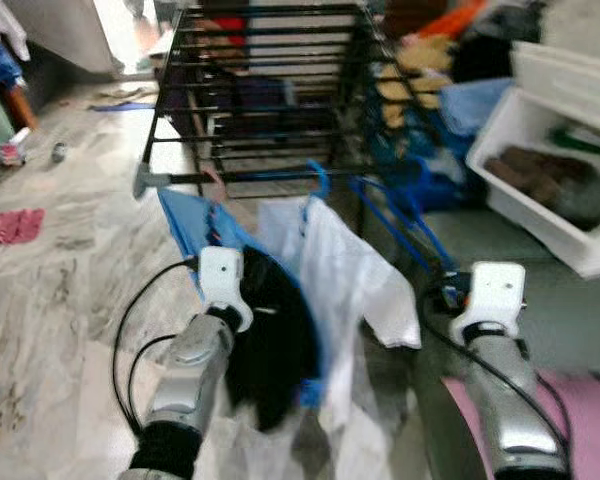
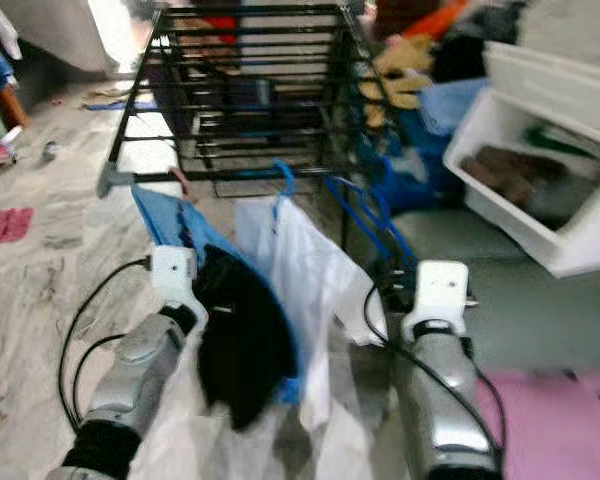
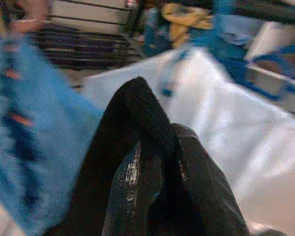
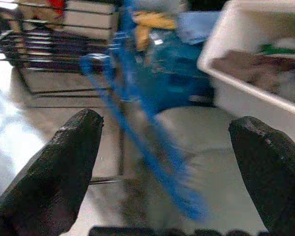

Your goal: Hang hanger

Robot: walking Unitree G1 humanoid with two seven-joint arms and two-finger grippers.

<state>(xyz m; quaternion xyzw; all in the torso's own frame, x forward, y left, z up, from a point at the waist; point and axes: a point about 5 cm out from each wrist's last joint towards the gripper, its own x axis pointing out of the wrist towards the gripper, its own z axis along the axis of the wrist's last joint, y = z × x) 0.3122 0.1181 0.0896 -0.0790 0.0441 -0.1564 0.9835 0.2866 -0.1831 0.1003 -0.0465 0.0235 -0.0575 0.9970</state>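
The left gripper [image 3: 152, 162] is closed on a black garment [image 1: 270, 340], held just beside a white shirt [image 1: 325, 265]. The shirt's blue hanger [image 1: 318, 183] is hooked on the black rack [image 1: 260, 90] (front rail). The right gripper [image 4: 167, 162] is spread wide, empty, near spare blue hangers [image 4: 137, 123]. Judged: fetching a hanger; next, closing on one is called for.

The left gripper [image 3: 152, 162] blurs into black cloth [image 1: 270, 340], its fingers indistinguishable. At two o'clock, the white bin [image 1: 540, 180] runs off the edge, contents smeared.
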